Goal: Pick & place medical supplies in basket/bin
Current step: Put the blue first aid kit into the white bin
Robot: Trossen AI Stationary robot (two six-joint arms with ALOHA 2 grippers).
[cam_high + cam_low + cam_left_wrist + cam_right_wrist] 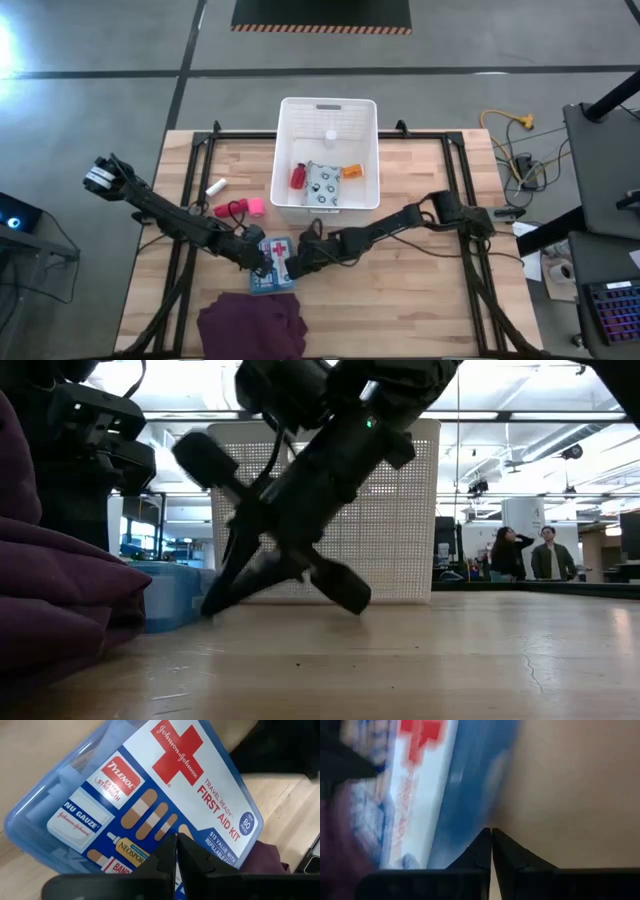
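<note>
Filling the left wrist view, the blue first-aid kit [145,800] lies flat on the table just in front of the white basket [328,112], stiff, light and slick-lidded, best pinched across its edges, with left gripper [262,268] and right gripper [296,264] both pressed together, empty.

- High cam: straight down, far, whole table [420,280].
- Low cam: tabletop level, faces basket [400,510] & room.
- Wrist cams: v. close on first-aid kit [150,795] [420,795]; all 4 views share it.
</note>
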